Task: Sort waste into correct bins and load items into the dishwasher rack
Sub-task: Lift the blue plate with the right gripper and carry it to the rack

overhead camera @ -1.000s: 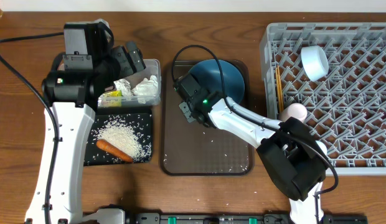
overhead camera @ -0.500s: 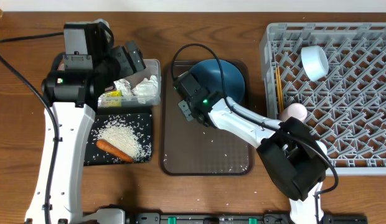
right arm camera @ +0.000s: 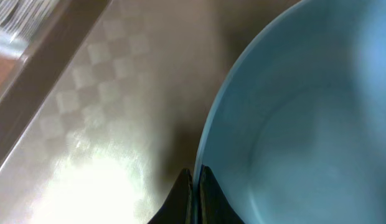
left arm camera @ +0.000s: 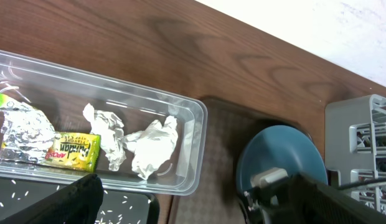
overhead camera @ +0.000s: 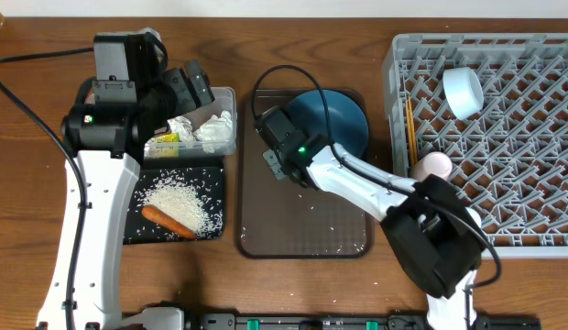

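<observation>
Face-up blue plate (overhead camera: 339,115) in right claw (right arm camera: 194,179)

A dark brown wooden table (overhead camera: 220,46) with strong, wavy grain fills nearly the whole overhead view. Along its far edge runs a plain white wall (overhead camera: 266,5), which the left wrist view shows again beyond the far right corner. The light is even, with soft, short shadows on the wood.

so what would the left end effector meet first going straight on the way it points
probably the crumpled napkins in the clear tub below the left end effector, though depth is unclear
</observation>
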Controlling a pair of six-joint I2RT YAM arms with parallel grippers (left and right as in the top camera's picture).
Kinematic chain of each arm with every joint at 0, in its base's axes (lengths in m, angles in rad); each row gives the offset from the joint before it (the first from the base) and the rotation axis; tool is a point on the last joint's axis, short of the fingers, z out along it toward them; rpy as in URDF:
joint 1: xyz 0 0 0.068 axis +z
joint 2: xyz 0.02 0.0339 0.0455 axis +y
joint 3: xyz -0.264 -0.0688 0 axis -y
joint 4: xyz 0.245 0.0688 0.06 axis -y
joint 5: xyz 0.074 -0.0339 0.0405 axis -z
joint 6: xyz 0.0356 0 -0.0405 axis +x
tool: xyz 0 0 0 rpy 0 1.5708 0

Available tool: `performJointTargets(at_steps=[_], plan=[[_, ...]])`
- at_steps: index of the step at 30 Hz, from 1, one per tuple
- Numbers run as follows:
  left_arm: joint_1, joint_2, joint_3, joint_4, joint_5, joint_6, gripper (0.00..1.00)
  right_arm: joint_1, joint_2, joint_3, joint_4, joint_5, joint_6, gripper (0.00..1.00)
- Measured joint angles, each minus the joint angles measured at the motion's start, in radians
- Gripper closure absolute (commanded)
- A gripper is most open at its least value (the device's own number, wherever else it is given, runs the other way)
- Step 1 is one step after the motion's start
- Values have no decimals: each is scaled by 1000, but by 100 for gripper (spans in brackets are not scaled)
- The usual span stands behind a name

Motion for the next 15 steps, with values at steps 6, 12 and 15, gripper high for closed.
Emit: performJointTargets(at_steps=[6, 12, 15], plan=[[0, 0, 0, 0, 0, 0, 3, 0, -214, -2, -45, -155, 17, 99], [0, 0, 0, 0, 0, 0, 3, -66, -593, 3, -130, -334, 65, 99], [0, 0, 0, 0, 0, 0, 3, -182, -736, 5, -192, -455, 79, 99]])
